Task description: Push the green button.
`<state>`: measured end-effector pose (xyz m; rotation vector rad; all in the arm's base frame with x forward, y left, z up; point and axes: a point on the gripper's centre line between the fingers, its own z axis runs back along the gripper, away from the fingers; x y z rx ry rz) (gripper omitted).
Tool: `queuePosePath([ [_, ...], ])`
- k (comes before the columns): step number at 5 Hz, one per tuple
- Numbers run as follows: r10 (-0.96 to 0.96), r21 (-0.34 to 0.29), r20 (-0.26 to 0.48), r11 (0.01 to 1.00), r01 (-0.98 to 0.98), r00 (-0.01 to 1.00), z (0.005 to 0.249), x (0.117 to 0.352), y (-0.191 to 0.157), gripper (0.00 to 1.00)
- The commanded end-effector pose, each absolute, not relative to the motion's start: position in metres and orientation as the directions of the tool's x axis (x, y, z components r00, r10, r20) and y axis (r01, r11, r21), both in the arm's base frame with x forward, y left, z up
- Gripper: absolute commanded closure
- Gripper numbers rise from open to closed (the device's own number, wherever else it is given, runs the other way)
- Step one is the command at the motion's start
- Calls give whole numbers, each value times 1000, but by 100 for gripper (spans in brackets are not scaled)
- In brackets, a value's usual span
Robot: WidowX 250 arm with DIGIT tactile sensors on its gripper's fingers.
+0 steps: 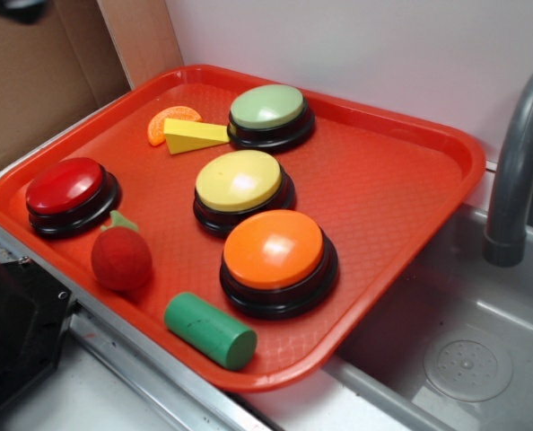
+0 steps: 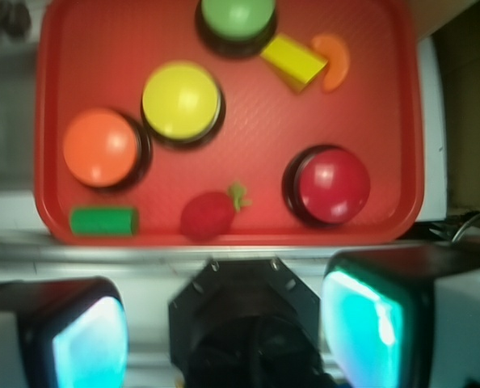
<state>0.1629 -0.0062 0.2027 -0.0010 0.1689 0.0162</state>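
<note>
Claw [image 2: 228, 331] seen only in the wrist view: two pads at the lower edge, spread wide apart, nothing between them, hanging clear of the tray on its near side. Left pad [image 2: 86, 339] and right pad glow pale blue-green.

Red tray [image 1: 401, 189] sits on the bench beside a grey sink [image 1: 464, 359]; a grey faucet [image 1: 518, 171] rises at 3 o'clock of the tray in the exterior view.

Orange button [image 1: 274, 250], the biggest, lies toward the tray's 5 o'clock in the exterior view. Yellow button [image 1: 239, 180] sits near the centre, just beside the orange one. Red button [image 1: 65, 186] stands at 9 o'clock, apart from the others.

Green button [image 1: 267, 107], pale sage dome on a black base, is at the tray's 12 o'clock in the exterior view, near the far rim. In the wrist view it is also at 12 o'clock, partly cut by the frame edge, well apart from the claw.

Green cylinder [image 1: 210, 329] lies on its side at 6 o'clock. Strawberry [image 1: 120, 258] sits at 7 o'clock, between red button and cylinder. Yellow wedge [image 1: 195, 136] touches the green button's base; orange slice [image 1: 172, 119] lies just behind the wedge.
</note>
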Motion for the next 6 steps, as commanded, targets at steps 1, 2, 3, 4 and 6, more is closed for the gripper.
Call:
queuePosePath([
  [1, 87, 110, -28, 990, -83, 996, 173, 248, 8, 0],
  [2, 118, 204, 49, 971, -126, 992, 144, 273, 16, 0],
  [3, 99, 199, 128, 972, -123, 987, 119, 292, 23, 0],
  [4, 75, 196, 112, 976, -96, 991, 114, 299, 26, 0],
  [6, 75, 196, 112, 976, -96, 991, 114, 299, 26, 0],
])
